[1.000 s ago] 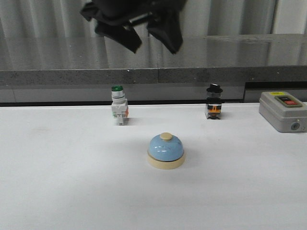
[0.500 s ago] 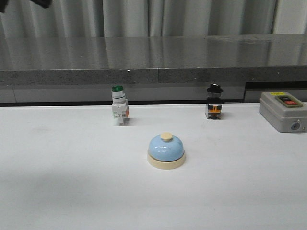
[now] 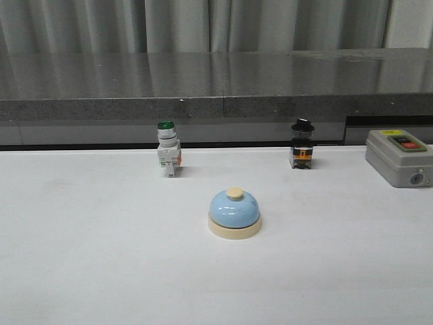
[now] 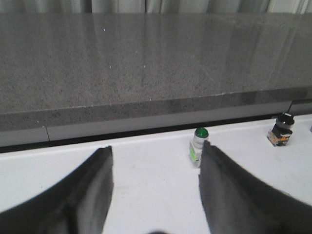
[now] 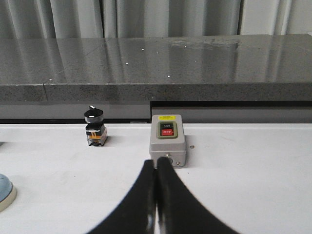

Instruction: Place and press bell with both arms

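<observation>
The light-blue bell (image 3: 234,212) with its cream base and cream button stands upright in the middle of the white table (image 3: 95,257). Its edge also shows in the right wrist view (image 5: 5,191). Neither arm shows in the front view. In the left wrist view my left gripper (image 4: 156,153) is open and empty, with bare table between its fingers. In the right wrist view my right gripper (image 5: 156,163) is shut and empty, with its tips in front of the grey box (image 5: 167,140).
A green-capped white push-button switch (image 3: 167,149) stands behind the bell to the left and shows in the left wrist view (image 4: 198,145). A black-knob switch (image 3: 302,144) stands at the back right. The grey box with a red button (image 3: 399,157) sits at the right edge. A dark stone ledge (image 3: 216,81) runs behind the table.
A black gripper that hung at the top of the front view a second ago has moved off up and to the left and is out of that view now. The bell has not moved.
</observation>
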